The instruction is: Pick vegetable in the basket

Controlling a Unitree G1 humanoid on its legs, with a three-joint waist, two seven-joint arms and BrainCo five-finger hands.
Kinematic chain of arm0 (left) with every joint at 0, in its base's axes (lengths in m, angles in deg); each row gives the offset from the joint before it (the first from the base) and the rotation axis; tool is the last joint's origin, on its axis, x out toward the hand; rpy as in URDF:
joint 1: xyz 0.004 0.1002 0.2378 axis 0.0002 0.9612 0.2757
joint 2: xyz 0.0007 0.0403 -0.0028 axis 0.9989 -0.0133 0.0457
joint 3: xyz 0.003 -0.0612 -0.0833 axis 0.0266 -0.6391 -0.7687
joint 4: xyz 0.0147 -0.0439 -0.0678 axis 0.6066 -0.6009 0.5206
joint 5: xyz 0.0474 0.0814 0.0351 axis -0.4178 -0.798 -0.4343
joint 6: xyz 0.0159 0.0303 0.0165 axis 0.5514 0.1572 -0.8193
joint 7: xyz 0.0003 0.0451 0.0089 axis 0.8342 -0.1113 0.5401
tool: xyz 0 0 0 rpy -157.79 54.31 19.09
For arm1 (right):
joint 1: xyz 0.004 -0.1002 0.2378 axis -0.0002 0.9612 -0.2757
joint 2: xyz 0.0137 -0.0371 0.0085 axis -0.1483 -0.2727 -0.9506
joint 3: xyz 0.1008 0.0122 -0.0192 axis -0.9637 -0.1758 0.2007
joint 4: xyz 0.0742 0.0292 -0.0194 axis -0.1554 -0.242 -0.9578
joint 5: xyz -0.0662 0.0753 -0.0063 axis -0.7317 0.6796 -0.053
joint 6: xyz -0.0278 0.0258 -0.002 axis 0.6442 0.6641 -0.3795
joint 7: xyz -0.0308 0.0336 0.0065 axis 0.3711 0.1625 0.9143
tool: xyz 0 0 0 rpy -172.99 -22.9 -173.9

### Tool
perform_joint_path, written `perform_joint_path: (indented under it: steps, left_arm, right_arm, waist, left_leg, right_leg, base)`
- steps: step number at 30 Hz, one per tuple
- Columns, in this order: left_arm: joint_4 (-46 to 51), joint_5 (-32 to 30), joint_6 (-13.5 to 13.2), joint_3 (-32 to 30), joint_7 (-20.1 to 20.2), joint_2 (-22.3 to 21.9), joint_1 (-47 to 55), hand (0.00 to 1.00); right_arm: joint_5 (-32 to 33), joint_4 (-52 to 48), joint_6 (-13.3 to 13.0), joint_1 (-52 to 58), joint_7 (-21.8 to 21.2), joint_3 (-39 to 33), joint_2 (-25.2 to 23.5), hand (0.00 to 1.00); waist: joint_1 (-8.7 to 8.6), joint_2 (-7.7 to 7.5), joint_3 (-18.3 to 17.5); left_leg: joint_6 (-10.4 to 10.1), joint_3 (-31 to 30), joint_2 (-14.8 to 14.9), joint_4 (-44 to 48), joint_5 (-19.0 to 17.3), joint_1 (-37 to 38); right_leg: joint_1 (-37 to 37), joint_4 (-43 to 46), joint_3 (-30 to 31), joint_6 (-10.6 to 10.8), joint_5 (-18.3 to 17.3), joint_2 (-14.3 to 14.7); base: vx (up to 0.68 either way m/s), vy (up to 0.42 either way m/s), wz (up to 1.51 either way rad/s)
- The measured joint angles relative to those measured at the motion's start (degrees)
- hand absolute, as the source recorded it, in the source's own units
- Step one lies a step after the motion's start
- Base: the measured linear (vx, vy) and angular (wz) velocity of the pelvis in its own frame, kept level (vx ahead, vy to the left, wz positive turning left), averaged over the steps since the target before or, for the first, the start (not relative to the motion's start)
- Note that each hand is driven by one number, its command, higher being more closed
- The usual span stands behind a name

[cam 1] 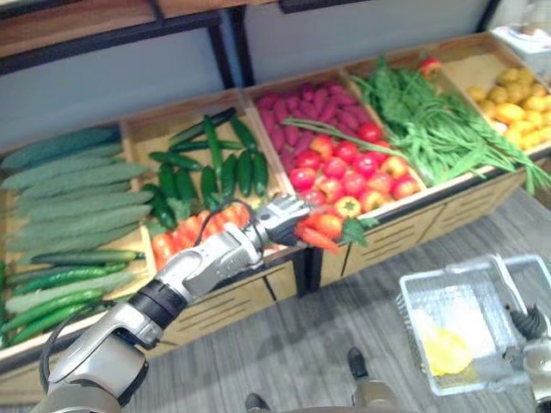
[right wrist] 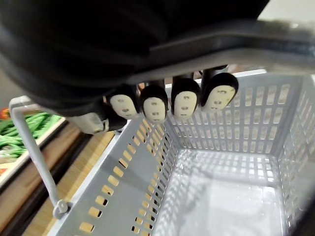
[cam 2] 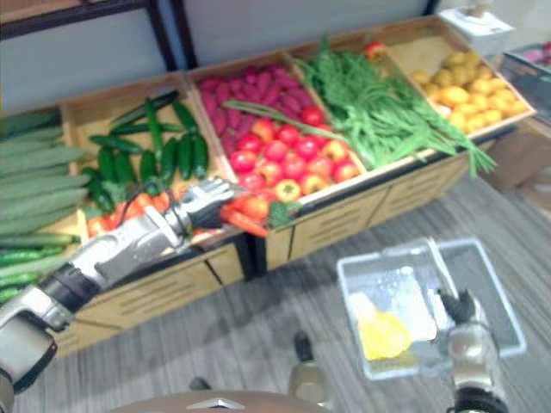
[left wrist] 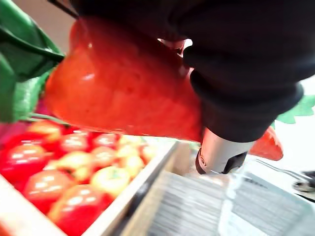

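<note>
— Clearance at front edge of stand?
— Open floor below. Left robot hand clamps red-orange vegetable just over that edge. Right robot hand curls round handle of basket, which holds one yellow item.

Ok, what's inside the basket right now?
One yellow item lies in the basket. The right hand on the handle hides part of its floor.

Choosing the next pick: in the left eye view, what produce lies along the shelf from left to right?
Pale cucumbers → dark cucumbers → tomatoes → green beans → yellow produce.
</note>
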Motion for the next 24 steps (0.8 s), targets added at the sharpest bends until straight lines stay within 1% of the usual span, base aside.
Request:
perform_joint_path:
  steps: [2,4,5,6,7,8,9,10,11,12,13,14,15,16,17,19,22,24]
  left_arm:
    - [2.61,2.17,-1.27,3.04,0.92,0.05,0.01,1.00]
    - [3.70,2.26,-2.10,4.86,1.70,0.05,0.03,1.00]
    - [4.40,2.52,-2.50,6.42,2.49,-0.03,0.02,1.00]
    - [4.81,3.87,-3.05,8.05,3.14,-0.05,0.02,1.00]
    - [4.99,4.41,-3.37,8.71,3.39,-0.09,0.01,1.00]
    - [5.80,4.52,-3.60,10.06,4.56,-0.01,0.01,1.00]
    - [5.96,4.63,-3.76,10.49,4.98,-0.01,0.00,1.00]
    - [5.98,6.13,-4.12,11.78,5.72,-0.03,-0.01,1.00]
    - [6.03,6.67,-4.21,12.35,6.17,-0.03,-0.04,1.00]
    - [6.03,6.71,-4.48,12.99,7.10,-0.01,-0.04,1.00]
    - [6.05,6.98,-4.51,13.53,7.56,-0.02,-0.07,1.00]
    - [6.05,7.75,-4.52,13.85,7.91,0.00,-0.11,1.00]
    - [6.05,8.55,-4.53,14.38,8.42,0.00,-0.10,1.00]
    - [6.03,8.85,-4.53,14.45,9.23,-0.16,-0.12,1.00]
    - [6.04,8.87,-4.53,14.43,9.38,-0.17,-0.14,1.00]
    - [6.04,8.92,-4.53,14.34,9.49,-0.28,-0.15,1.00]
    - [6.09,8.97,-4.52,14.33,9.94,-0.75,-0.15,1.00]
    - [6.54,8.96,-4.52,14.32,10.05,-1.88,-0.14,1.00]
  right_arm:
    - [0.01,-3.83,-1.90,-0.03,-1.41,5.28,3.56,1.00]
    - [-0.11,-6.37,-2.79,-0.03,-2.53,8.80,5.32,1.00]
    - [-0.14,-7.31,-3.86,-0.22,-3.05,11.31,6.38,1.00]
    - [-0.13,-7.74,-4.45,-0.73,-3.45,13.91,7.54,1.00]
    - [-0.13,-8.01,-4.60,-1.04,-3.71,15.02,8.05,1.00]
    - [-0.13,-8.50,-5.07,-2.38,-4.56,18.05,9.40,1.00]
    - [-0.16,-8.53,-5.14,-3.33,-4.83,19.45,9.86,1.00]
    - [-0.32,-8.60,-5.20,-5.63,-5.27,22.67,10.75,1.00]
    - [-0.89,-8.70,-5.36,-6.64,-5.46,24.05,11.03,1.00]
    - [-2.29,-9.03,-5.89,-8.78,-5.69,26.94,11.69,1.00]
    - [-2.39,-10.00,-6.63,-10.39,-6.18,29.46,12.46,1.00]
    - [-2.42,-10.76,-7.00,-10.90,-6.66,30.26,12.85,1.00]
    - [-2.42,-11.61,-8.01,-12.29,-6.95,32.76,13.95,1.00]
    - [-2.43,-12.26,-8.89,-13.84,-7.25,34.84,15.03,1.00]
    - [-2.41,-12.60,-9.22,-14.50,-7.49,35.70,15.51,1.00]
    - [-2.39,-13.30,-10.19,-17.35,-7.93,38.13,16.59,1.00]
    - [-2.34,-13.61,-10.33,-20.70,-8.88,41.77,16.91,1.00]
    - [-2.34,-15.23,-10.36,-21.37,-9.30,43.23,18.26,1.00]
  waist:
    - [-0.01,-0.04,-1.00]
    - [-0.15,0.04,-1.84]
    - [-0.16,0.02,-2.50]
    - [-0.22,0.10,-3.01]
    - [-0.26,0.14,-3.11]
    - [-0.28,0.25,-3.27]
    - [-0.37,0.27,-3.32]
    - [-1.00,0.36,-3.35]
    - [-1.28,0.38,-3.36]
    - [-1.37,0.40,-3.35]
    - [-1.47,0.42,-3.35]
    - [-1.50,0.44,-3.33]
    - [-1.53,0.42,-3.33]
    - [-1.71,0.55,-3.26]
    - [-1.76,0.63,-3.22]
    - [-2.42,1.65,-2.80]
    - [-2.99,2.03,-2.70]
    - [-2.86,2.15,-2.59]
  left_leg:
    - [-0.97,4.04,0.65,0.01,-0.69,2.40]
    - [-1.59,6.28,1.14,0.02,-1.13,3.79]
    - [-2.10,7.97,1.52,0.05,-1.47,4.61]
    - [-2.62,9.48,1.79,0.14,-1.83,5.81]
    - [-2.74,10.30,1.88,0.23,-1.92,6.37]
    - [-2.81,12.17,1.91,0.39,-1.96,7.36]
    - [-2.90,12.86,1.84,0.40,-2.02,7.71]
    - [-3.25,14.21,1.76,0.41,-2.29,8.35]
    - [-3.39,14.90,1.74,0.41,-2.41,8.76]
    - [-3.89,16.74,1.76,0.43,-2.80,9.85]
    - [-4.21,18.41,1.72,0.45,-3.11,10.68]
    - [-4.38,18.89,1.69,0.63,-3.34,11.03]
    - [-4.58,20.26,2.18,2.54,-4.59,11.27]
    - [-4.35,21.55,2.58,4.32,-5.07,11.38]
    - [-4.26,21.92,2.65,4.97,-5.23,11.45]
    - [-4.44,23.41,3.62,7.18,-6.67,11.82]
    - [-4.77,25.32,4.43,9.18,-7.87,12.25]
    - [-4.90,26.53,4.83,10.67,-8.63,12.15]
  right_leg:
    - [-0.14,0.09,2.62,0.00,0.01,1.61]
    - [-0.22,0.14,4.03,-0.01,0.01,2.48]
    - [-0.26,0.21,4.89,0.02,0.05,3.23]
    - [-0.31,0.23,5.60,0.01,0.06,3.87]
    - [-0.31,0.31,5.93,0.01,0.09,4.19]
    - [-0.75,0.94,7.30,-0.33,0.34,5.10]
    - [-0.98,1.21,7.98,-0.36,0.36,5.40]
    - [-1.08,1.38,9.00,-0.66,0.60,5.83]
    - [-1.16,1.62,9.57,-0.67,0.60,6.19]
    - [-1.23,1.95,10.85,-0.67,0.60,6.98]
    - [-1.20,2.00,12.02,-0.67,0.60,7.56]
    - [-1.23,2.07,12.58,-0.67,0.59,7.86]
    - [-1.34,2.18,13.76,-0.66,0.59,8.30]
    - [-1.60,2.67,14.48,-0.67,0.59,8.48]
    - [-1.86,3.21,14.52,-0.67,0.59,8.62]
    - [-2.06,4.06,14.67,-0.67,0.58,9.26]
    - [-2.33,4.28,15.79,-0.75,0.52,10.20]
    - [-3.21,5.06,16.60,-1.04,0.31,10.67]
  base:
    - [0.03,-0.036,-0.86]
    - [0.03,-0.025,-0.70]
    - [0.04,-0.013,-0.71]
    - [0.04,-0.007,-0.66]
    - [0.05,0.000,-0.68]
    - [0.03,0.014,-0.55]
    - [0.02,0.037,-0.65]
    - [0.01,0.031,-0.43]
    - [0.00,0.041,-0.59]
    - [-0.02,0.035,-0.64]
    - [-0.02,0.035,-0.65]
    - [-0.03,0.029,-0.60]
    - [-0.02,0.008,-0.52]
    - [-0.02,0.005,-0.49]
    - [-0.03,-0.016,-0.37]
    - [-0.06,-0.014,-0.28]
    - [-0.10,-0.010,-0.28]
    - [-0.09,-0.017,-0.29]
